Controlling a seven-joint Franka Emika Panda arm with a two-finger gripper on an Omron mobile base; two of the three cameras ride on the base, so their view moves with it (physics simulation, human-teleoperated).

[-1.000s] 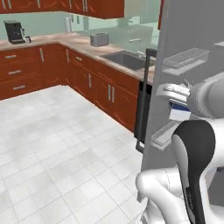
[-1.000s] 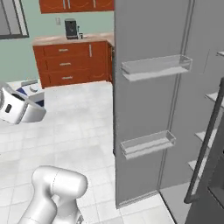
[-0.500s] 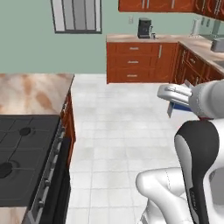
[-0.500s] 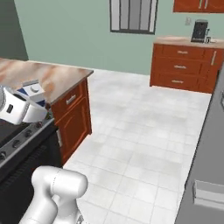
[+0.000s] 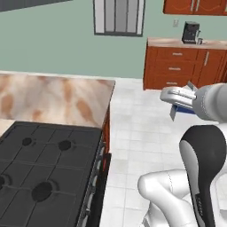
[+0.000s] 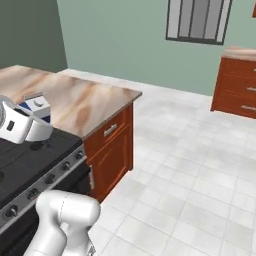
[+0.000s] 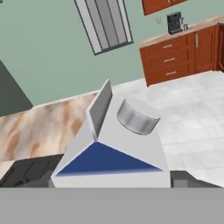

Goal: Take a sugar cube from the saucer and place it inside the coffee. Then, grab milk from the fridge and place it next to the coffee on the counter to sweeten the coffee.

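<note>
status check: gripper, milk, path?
Gripper shut on milk, carried mid-air. Counter and stove in view. Nothing blocking visible.

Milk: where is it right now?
The milk is held in the end effector, carried above the tiled floor right of the stove and counter.

You face a pale green wall (image 5: 53,40) with a barred window (image 5: 119,17) set in it; under it lies a floor of white tiles (image 6: 200,165); to your left a black stovetop (image 5: 40,168) with round burners adjoins a marbled beige worktop (image 5: 57,97) over reddish-brown cabinets (image 6: 112,150); against the far wall you see more reddish-brown drawers (image 5: 177,66) with silver handles, a black espresso machine (image 5: 191,32) on top; upper wooden cabinets (image 5: 195,6) hang above it.
</note>
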